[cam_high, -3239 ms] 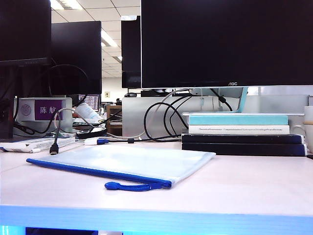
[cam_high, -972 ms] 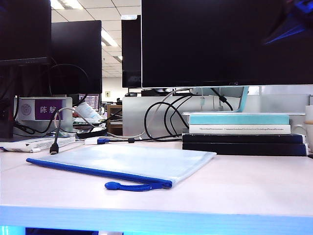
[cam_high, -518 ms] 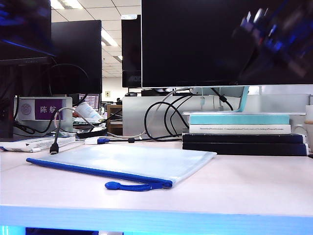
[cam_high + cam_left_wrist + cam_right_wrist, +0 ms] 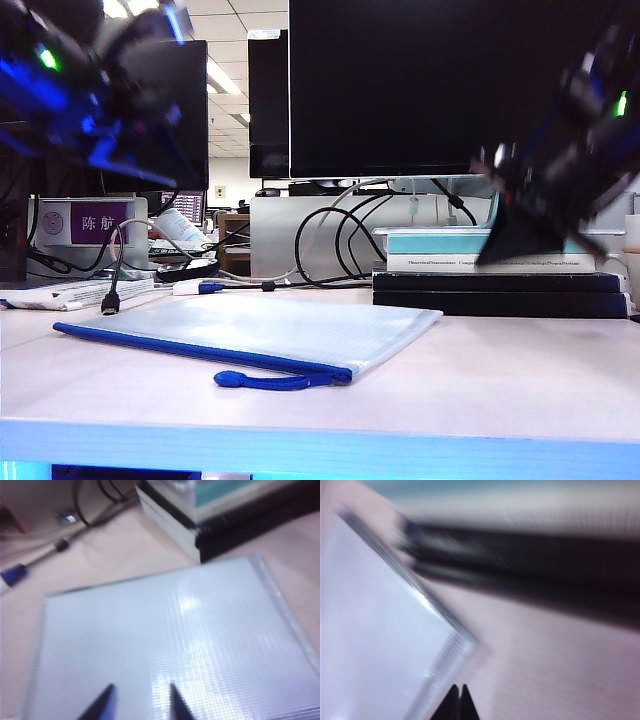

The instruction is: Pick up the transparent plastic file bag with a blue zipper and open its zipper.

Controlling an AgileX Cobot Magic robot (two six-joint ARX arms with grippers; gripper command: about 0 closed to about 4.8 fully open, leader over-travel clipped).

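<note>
Transparent plastic file bag (image 4: 270, 330) lying flat on the tabletop (image 4: 480, 390), toward the front edge and a bit left of middle, mesh texture catching the light in the left wrist view (image 4: 170, 650). Blue zipper (image 4: 190, 348) running along the long side nearest the front edge, cord pull with its knob (image 4: 232, 379) flopped onto the tabletop at the zipper's right end. Nothing touching the bag.

Left hand (image 4: 140, 702) up in the air above the bag, blurry in the exterior view near the upper left (image 4: 90, 90); fingers (image 4: 105, 705) parted a little, narrow gap, nothing between them. Right hand (image 4: 458, 700) also off the tabletop, over bare surface just beside the bag's corner (image 4: 465, 642), fingertips pressed together, holding nothing. Same hand in the exterior view is a dark blurred wedge (image 4: 530, 230) in front of the stacked books (image 4: 495, 270).

Books sit toward the back right of the tabletop, near the bag's far corner but apart from it. Black USB cable (image 4: 112, 290) dangling near the back left, plug end just behind the bag's left end. Big dark monitor (image 4: 450, 90) behind everything.
</note>
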